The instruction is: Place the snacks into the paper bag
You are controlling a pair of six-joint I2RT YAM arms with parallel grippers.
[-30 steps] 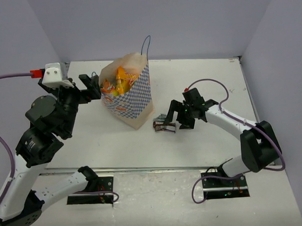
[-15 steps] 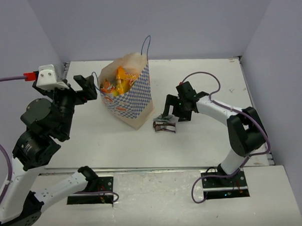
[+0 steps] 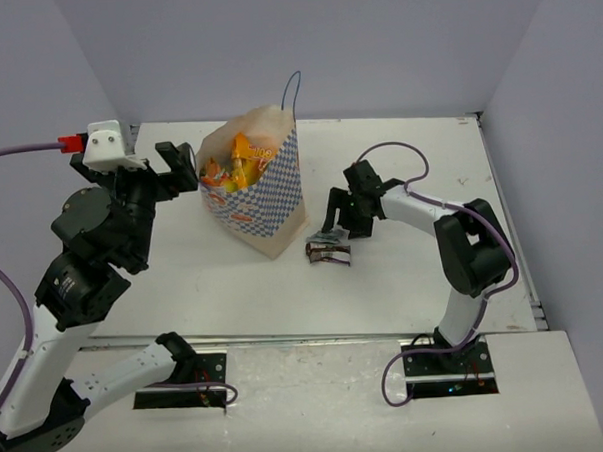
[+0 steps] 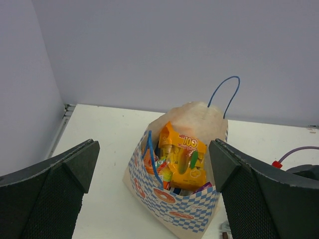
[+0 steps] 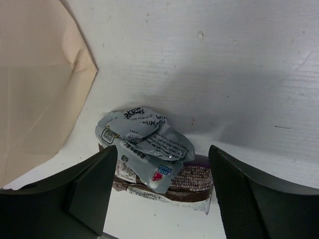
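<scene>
The paper bag (image 3: pixel 265 203) stands open at mid-table, checkered side (image 4: pixel 199 209) facing my left wrist camera. A yellow-orange packet (image 4: pixel 185 160) and other snacks fill its mouth. On the table right of the bag lies a crumpled silver foil packet (image 5: pixel 147 139) on top of a dark brown bar (image 5: pixel 197 178), seen together from above as a small pile (image 3: pixel 329 251). My right gripper (image 5: pixel 163 149) is open just over this pile, one finger on each side, with gaps to the foil. My left gripper (image 4: pixel 153 144) hangs open, left of the bag and above it, holding nothing.
The bag's tan side (image 5: pixel 35 74) is close on the left of the right gripper. A blue cord handle (image 3: pixel 291 88) sticks up from the bag's far rim. Grey walls enclose the table (image 3: pixel 414 281) at back and sides. A purple cable (image 3: pixel 393 150) loops over the right arm.
My right gripper has moved left and down onto the foil packet and brown bar, and its jaws have begun to narrow. The left arm swayed slightly and returned, still open.
</scene>
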